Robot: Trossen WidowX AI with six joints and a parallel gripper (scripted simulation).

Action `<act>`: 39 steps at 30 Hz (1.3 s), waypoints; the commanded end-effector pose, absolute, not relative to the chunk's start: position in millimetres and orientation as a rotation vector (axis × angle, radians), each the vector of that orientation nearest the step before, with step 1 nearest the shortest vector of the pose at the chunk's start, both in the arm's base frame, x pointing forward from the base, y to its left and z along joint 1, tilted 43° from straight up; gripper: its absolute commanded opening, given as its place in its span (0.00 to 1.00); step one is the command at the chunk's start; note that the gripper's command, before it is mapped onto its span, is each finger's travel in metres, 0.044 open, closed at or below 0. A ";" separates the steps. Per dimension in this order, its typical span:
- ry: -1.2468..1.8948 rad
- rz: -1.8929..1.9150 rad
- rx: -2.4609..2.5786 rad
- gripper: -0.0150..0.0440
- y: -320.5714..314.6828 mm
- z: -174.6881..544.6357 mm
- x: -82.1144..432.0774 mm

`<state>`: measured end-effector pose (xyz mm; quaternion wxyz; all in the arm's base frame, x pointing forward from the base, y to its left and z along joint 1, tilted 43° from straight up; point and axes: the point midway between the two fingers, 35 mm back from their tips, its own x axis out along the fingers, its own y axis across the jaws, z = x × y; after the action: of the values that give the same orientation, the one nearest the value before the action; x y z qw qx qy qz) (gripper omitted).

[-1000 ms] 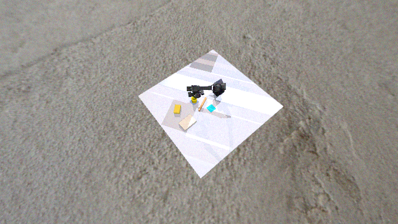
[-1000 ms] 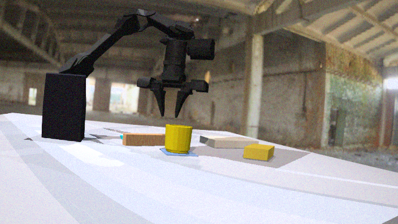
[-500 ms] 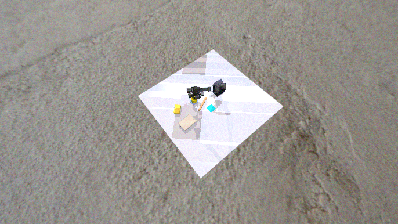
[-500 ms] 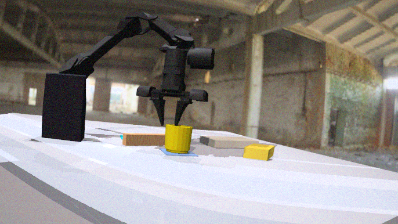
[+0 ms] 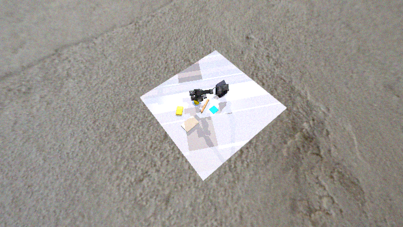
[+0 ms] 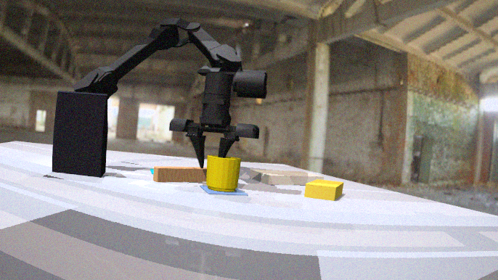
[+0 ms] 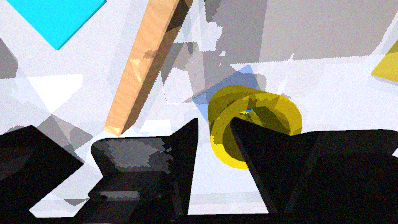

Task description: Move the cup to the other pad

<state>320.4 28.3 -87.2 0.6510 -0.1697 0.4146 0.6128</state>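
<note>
The yellow cup (image 5: 196, 102) (image 6: 223, 178) (image 7: 295, 115) stands upright on the blue pad (image 6: 241, 193) (image 7: 245, 72). A small bit of blue, likely a marble (image 7: 248, 110), shows inside it; the rest of the inside is dark or hidden. The other pad, cyan (image 5: 214, 109) (image 7: 57, 22), lies flat, beyond the wooden bar from the cup. My gripper (image 6: 212, 162) (image 7: 214, 121) points down, partly open, holding nothing. One finger is over or inside the cup's mouth, the other outside its wall. Whether either touches the cup cannot be told.
The wooden bar (image 5: 205, 106) (image 6: 179, 174) (image 7: 140, 75) lies between the cup and the cyan pad. A yellow block (image 5: 179, 110) (image 6: 323, 189) (image 7: 390, 67) lies on the cup's other side. A flat beige slab (image 5: 191, 124) (image 6: 290, 178) lies farther from the arm's base.
</note>
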 end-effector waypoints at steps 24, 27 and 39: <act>0.944 1.394 -0.381 0.37 33.6 -93.5 318.0; 0.944 1.394 -0.381 0.33 33.6 -93.5 318.0; 0.945 1.394 -0.381 0.25 26.4 -86.1 319.8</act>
<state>316.6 33.4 -92.5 0.6477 -0.1645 0.4173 0.6159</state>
